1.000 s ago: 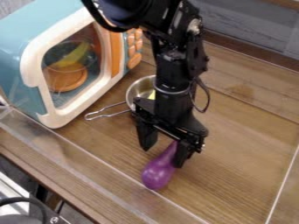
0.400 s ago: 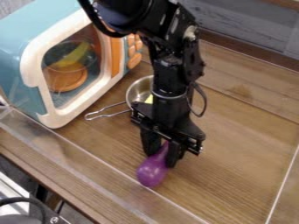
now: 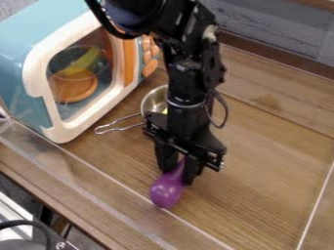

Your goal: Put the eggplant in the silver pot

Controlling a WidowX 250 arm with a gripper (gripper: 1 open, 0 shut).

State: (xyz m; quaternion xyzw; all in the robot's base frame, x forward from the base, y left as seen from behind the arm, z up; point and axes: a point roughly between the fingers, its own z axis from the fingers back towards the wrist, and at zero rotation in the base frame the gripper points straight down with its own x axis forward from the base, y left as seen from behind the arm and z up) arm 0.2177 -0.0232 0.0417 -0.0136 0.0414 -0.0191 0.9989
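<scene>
1 end effector (image 3: 182,174) grips the purple eggplant (image 3: 167,189)

Looks black nearly all over, with a glossy, rounded upper section (image 3: 136,14), small pale marks (image 3: 209,32) lower down, a thin black cable (image 3: 226,110) looping outward, and a dark, angular end effector (image 3: 179,171).

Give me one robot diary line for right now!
claw: on eggplant | eggplant: on table | pot: behind claw
</scene>
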